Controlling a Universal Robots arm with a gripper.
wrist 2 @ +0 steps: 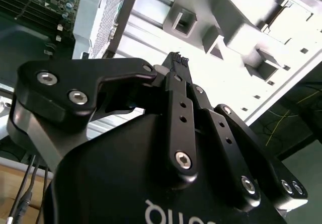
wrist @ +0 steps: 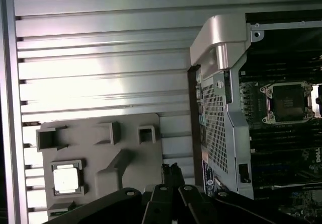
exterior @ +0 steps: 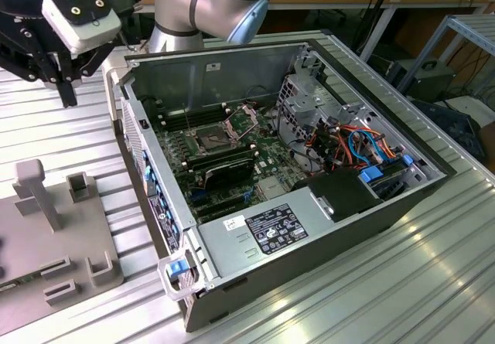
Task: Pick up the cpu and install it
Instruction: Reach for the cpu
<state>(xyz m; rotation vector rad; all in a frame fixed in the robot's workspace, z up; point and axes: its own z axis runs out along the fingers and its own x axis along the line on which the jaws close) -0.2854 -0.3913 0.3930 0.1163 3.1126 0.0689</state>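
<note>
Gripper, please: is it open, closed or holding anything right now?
Gripper: closed, holding nothing; the cpu lies in its grey holder.

exterior view high over case (exterior: 216,69), 2 wrist views behind gripper (wrist 2: 176,59), seemingly sharing fixture (wrist: 90,156)

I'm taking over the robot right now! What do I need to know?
Gripper: shut, holding nothing, up over the table between the grey holder and the case.
Cpu: lying flat in a pocket of the holder, untouched.
Socket: inside the case, frame open, looks empty.
Done: nothing on the cpu yet.
Left: the cpu is not picked up and not installed.
</note>
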